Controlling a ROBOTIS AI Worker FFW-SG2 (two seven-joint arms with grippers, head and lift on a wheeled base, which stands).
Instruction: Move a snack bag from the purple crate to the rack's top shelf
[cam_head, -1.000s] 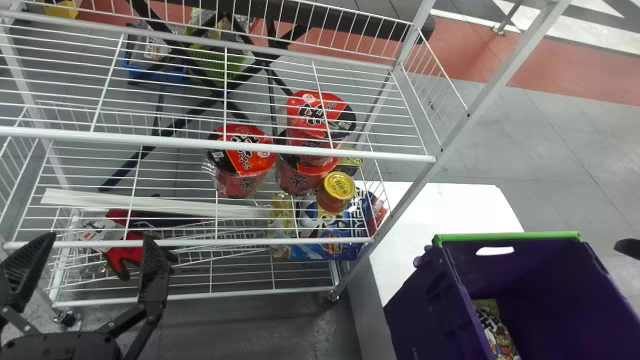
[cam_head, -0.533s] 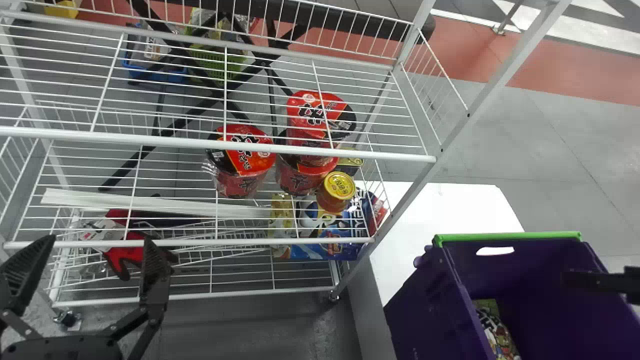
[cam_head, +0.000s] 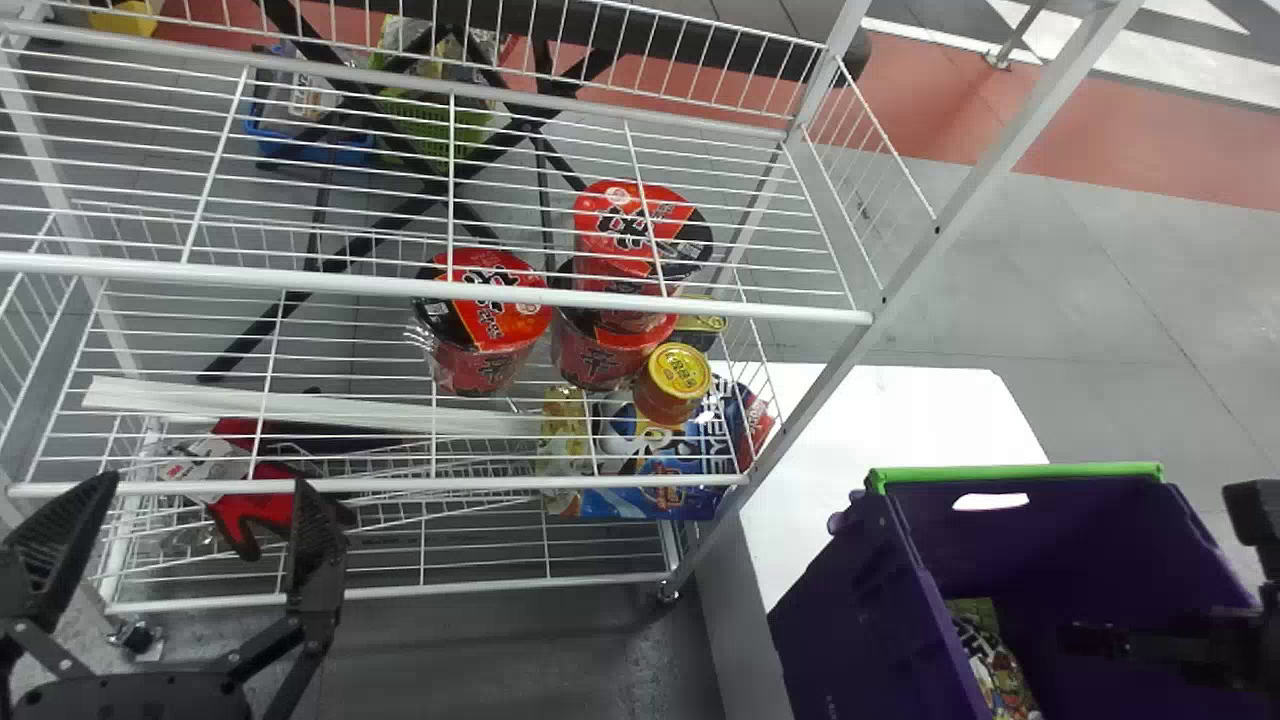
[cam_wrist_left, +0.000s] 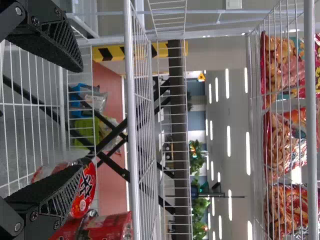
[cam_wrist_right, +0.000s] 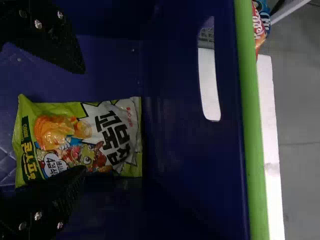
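Observation:
In the head view my right gripper (cam_head: 1150, 643) reaches over the purple crate (cam_head: 840, 620) from the right edge. A green and white snack bag (cam_head: 1000, 672) lies inside, against the crate's left part. The right wrist view has the snack bag (cam_wrist_right: 82, 140) flat on the crate floor; my right gripper (cam_wrist_right: 81, 120) is open above it, one finger overlapping the bag's edge. My left gripper (cam_head: 205, 490) stands open before the white rack (cam_head: 430, 290), at the lower left. In the left wrist view my left gripper (cam_wrist_left: 82, 120) has nothing between its fingers.
Red noodle cups (cam_head: 490, 320) and a gold-lidded cup (cam_head: 675, 380) stand on a rack shelf. Several red snack bags (cam_wrist_left: 285, 145) rest on a higher shelf. The crate's green rim (cam_wrist_right: 250, 120) and a white table (cam_head: 900, 410) are beside the rack.
My right gripper has come in from the right edge and moved left over the crate. The left gripper has shifted only very slightly.

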